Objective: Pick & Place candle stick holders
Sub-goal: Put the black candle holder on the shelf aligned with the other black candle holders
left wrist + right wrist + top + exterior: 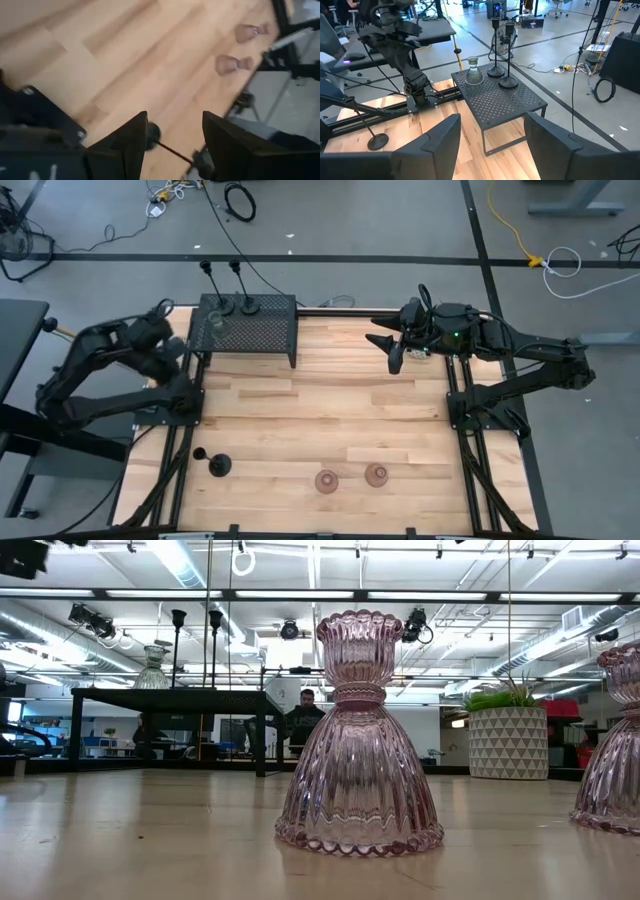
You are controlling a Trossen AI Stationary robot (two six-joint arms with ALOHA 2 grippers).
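Observation:
Two black candle stick holders (213,307) (247,307) and a pale green glass one (215,323) stand on the black mesh box (262,330) at the table's far side. A third black holder (214,464) is near the front left, its stem slanting toward the far left. Two pinkish glass holders (326,480) (376,474) stand on their wide bases near the front edge; the low view shows one close up (358,740). My left gripper (183,346) is open and empty beside the box's left end. My right gripper (392,350) is open and empty, right of the box.
The mesh box stands on thin legs with free room under it (485,145). A green plant in a white patterned pot (508,738) shows in the low view at the back right. Bare wooden tabletop (330,410) lies between the box and the front holders. A person (305,715) is in the room behind.

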